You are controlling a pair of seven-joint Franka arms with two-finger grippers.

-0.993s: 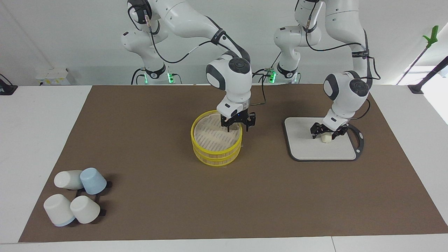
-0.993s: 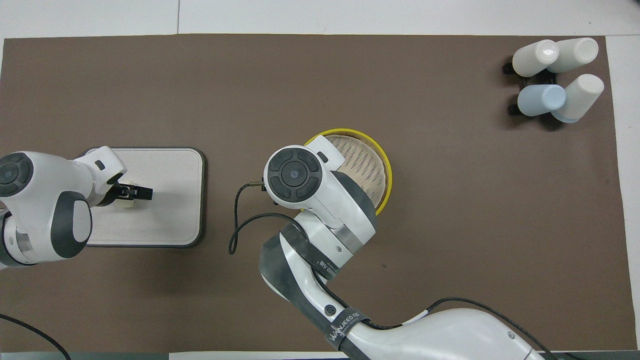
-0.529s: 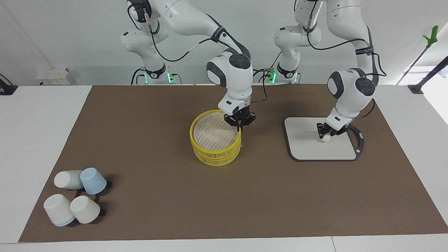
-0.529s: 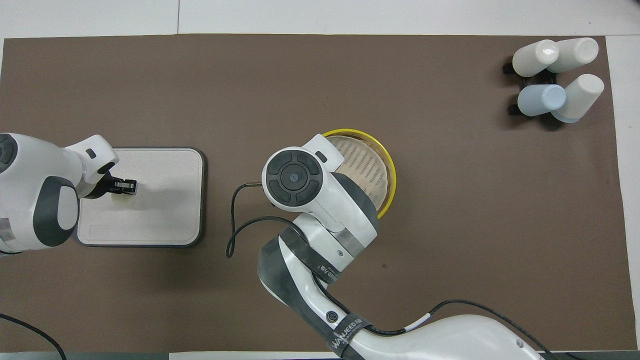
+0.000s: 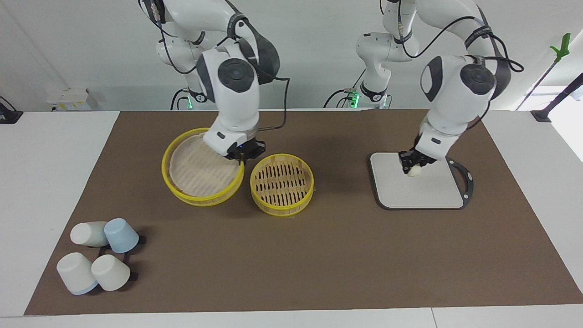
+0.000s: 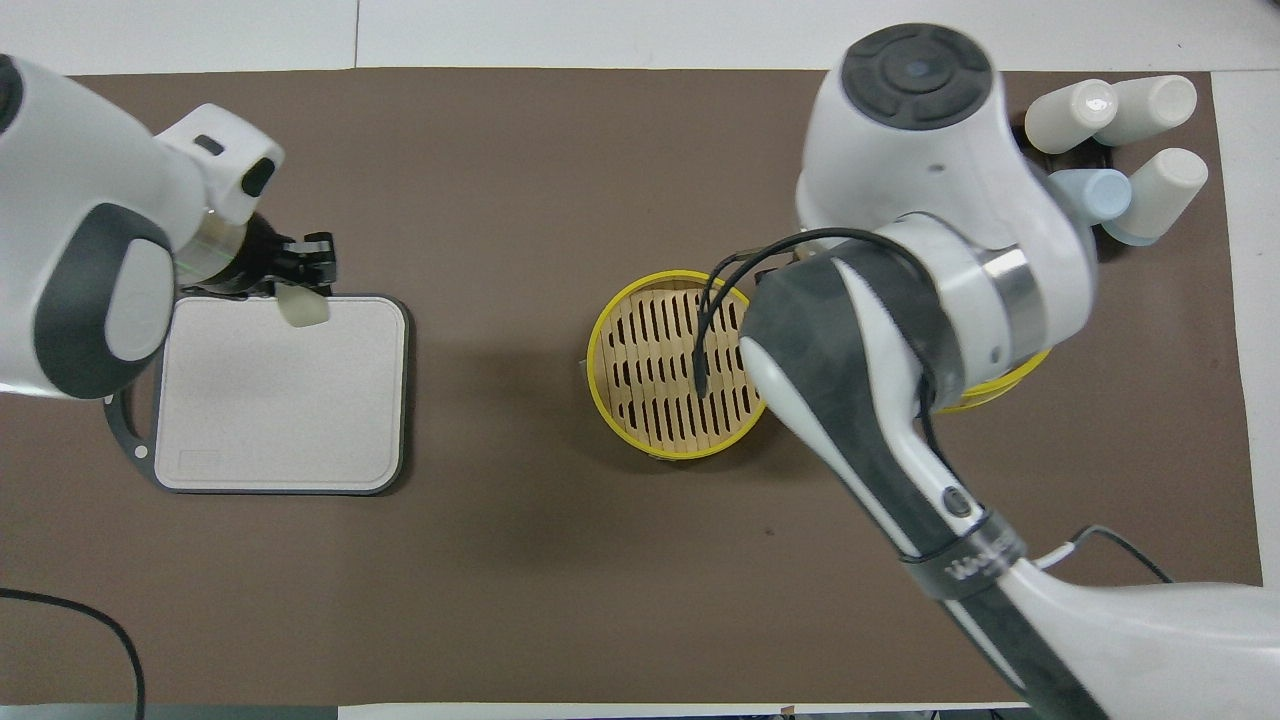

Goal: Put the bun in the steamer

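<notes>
The left gripper (image 5: pixel 413 165), clamped on the small cream-white dough bun (image 5: pixel 414 171), hangs over the grey rectangular board (image 5: pixel 421 193), so the open yellow-rimmed bamboo steamer basket (image 5: pixel 282 184) lies toward the right arm's end of the worktop, while the right gripper (image 5: pixel 244 155) holds the woven yellow-rimmed lid (image 5: pixel 200 171) aside.

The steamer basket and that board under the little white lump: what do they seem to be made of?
The steamer looks like bamboo: pale matt slats with dark gaps, though the glossy yellow rim could be plastic. The board looks like smooth matt plastic, off-white with a dark grey edge. The bun looks like soft matt dough.
</notes>
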